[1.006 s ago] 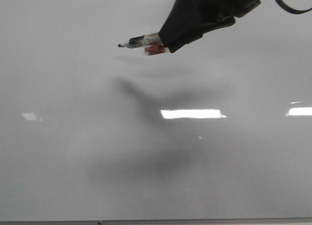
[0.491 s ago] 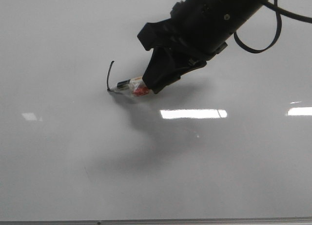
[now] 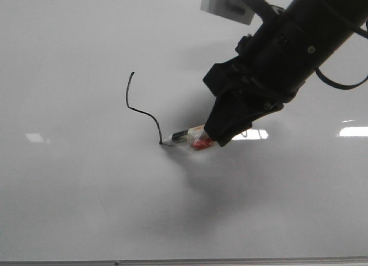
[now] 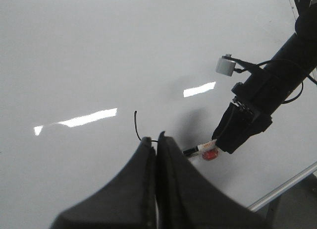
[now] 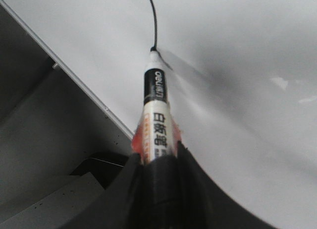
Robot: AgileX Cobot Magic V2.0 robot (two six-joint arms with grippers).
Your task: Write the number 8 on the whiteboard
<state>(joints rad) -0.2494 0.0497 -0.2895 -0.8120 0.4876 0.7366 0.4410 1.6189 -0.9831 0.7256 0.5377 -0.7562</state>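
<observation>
Right now R gripper (image 3: 214, 135) clamps marker (image 3: 185, 137) tilted, tip on whiteboard (image 3: 69, 208) mid-stroke of number 8 (image 3: 137, 108); L gripper (image 4: 156, 140) closed, empty, parked clear.

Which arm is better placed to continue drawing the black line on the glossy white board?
The right arm. Its end effector grips the black-and-white marker, tip on the thin black line. The left end effector is shut and empty.

Left hand (image 4: 156, 140) hides stroke's end (wrist view)
</observation>
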